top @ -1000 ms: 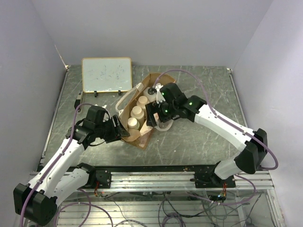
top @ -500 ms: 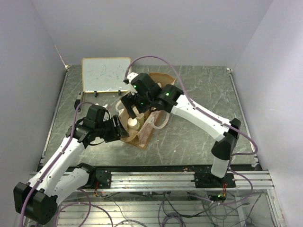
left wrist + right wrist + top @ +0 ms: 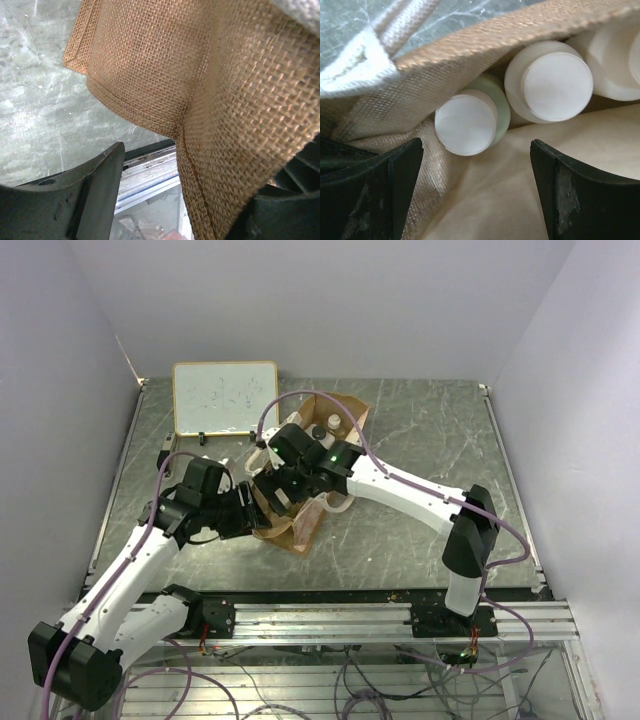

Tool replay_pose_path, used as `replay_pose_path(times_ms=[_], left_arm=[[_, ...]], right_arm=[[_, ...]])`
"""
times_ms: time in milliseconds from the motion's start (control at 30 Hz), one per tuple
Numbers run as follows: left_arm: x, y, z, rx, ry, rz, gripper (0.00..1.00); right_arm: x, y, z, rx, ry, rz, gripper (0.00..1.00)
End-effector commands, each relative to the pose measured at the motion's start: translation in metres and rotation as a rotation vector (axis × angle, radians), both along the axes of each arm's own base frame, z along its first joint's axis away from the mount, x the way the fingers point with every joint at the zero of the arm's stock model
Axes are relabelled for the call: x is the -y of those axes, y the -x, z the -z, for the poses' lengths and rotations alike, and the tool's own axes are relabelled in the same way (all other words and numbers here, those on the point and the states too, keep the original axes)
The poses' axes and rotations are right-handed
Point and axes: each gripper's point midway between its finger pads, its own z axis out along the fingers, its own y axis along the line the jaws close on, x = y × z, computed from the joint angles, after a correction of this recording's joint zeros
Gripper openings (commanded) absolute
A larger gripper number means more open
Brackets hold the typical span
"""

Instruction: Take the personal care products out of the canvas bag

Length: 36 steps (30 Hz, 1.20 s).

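The tan canvas bag lies on the table with its mouth facing up. My right gripper is open and lowered into the bag's mouth. In the right wrist view its fingers hang apart just above a cream round cap, with a second cream cap and a third bottle beside it. A white bottle with a dark cap shows at the bag's far end. My left gripper is at the bag's near left edge. The bag's weave lies against its right finger, with a gap to the left finger.
A framed whiteboard lies at the back left. The bag's cream strap handle loops beside the mouth. The metal rail runs along the table's near edge.
My right arm has swung left across the bag and lowered its gripper into the mouth, covering the cream bottles from above. The left arm has stayed in place.
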Motion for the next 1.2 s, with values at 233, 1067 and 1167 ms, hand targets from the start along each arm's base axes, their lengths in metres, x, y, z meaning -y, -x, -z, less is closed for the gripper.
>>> replay_pose_path(times_ms=[233, 1067, 1167], left_arm=[[-0.014, 0.023, 0.018, -0.117, -0.100, 0.047, 0.67], [-0.002, 0.029, 0.006, -0.135, -0.010, 0.048, 0.81], [-0.003, 0.031, 0.006, -0.141, -0.013, 0.047, 0.81]], right_arm=[[-0.026, -0.002, 0.035, 0.081, 0.054, -0.029, 0.78], [-0.029, -0.023, -0.034, 0.281, -0.128, 0.030, 0.00], [-0.028, -0.021, -0.046, 0.283, -0.153, 0.041, 0.00]])
